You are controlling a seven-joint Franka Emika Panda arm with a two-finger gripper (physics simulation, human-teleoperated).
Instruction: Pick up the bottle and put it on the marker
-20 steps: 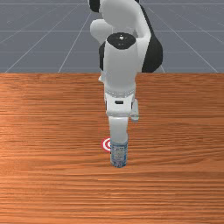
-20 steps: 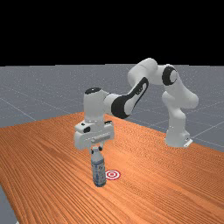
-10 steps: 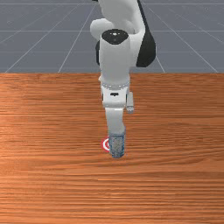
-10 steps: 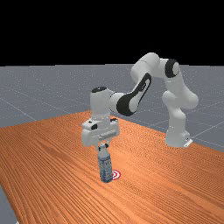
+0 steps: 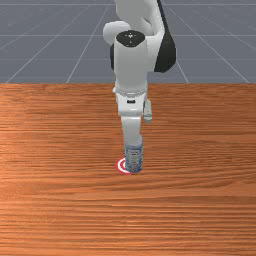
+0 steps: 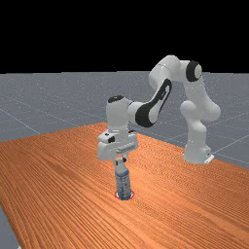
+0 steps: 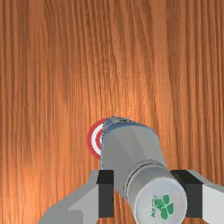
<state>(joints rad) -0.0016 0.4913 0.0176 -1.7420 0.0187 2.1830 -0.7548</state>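
- The hand [image 6: 120, 162] is clamped on the bottle [image 6: 123, 184] near its top, one of its two fingers [image 7: 106, 193] on either side, with the cap [image 7: 153, 197] between them
- The bottle is close to upright, its lower end at the marker [image 5: 120, 165]; whether it touches the desk [image 5: 55, 200] or hangs just above, I cannot tell
- In the far view, the marker's red edge peeks out on both sides of the bottle's foot
- In the front view, the marker's red and white rings stick out toward the front view's left, past the bottle
- The wrist view looks down on the pale cap, with its green leaf print [image 7: 164, 206], and on part of the rings beside the bottle
- The bottle covers much of the marker, and in the front view the hand hides the bottle's top
- Behind the desk lies a grey floor [image 6: 34, 107] with pale lines
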